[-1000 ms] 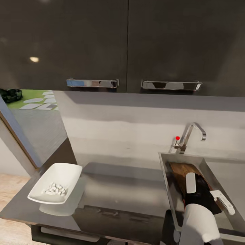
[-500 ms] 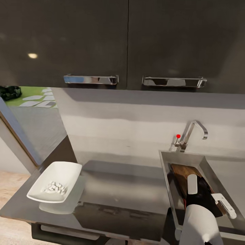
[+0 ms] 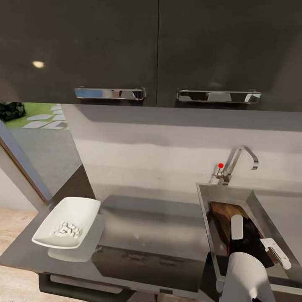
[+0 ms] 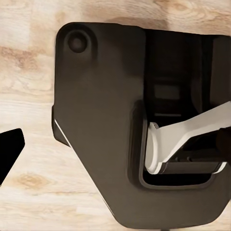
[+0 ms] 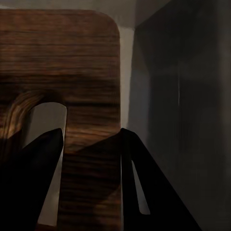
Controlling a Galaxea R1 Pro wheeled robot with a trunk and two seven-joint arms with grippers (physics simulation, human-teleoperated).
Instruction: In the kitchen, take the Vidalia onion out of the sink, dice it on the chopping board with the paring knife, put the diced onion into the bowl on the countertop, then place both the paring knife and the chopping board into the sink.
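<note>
Sitting diced in bowl point(image 3: 69, 222) near worktop's point(image 3: 151, 235) left edge; right end effector point(image 5: 91, 144) straddling chopping board point(image 5: 72, 67) inside sink point(image 3: 209, 235), apparently gripping; knife unconfirmed.

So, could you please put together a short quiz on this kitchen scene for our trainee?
1. True or false: the chopping board lies flat on the countertop.
2. What does the bowl hold? A) a whole onion; B) white diced pieces; C) a knife.
3. What colour is the knob beside the tap?

Key: 1 false, it is in the sink; 2 B; 3 red.
</note>
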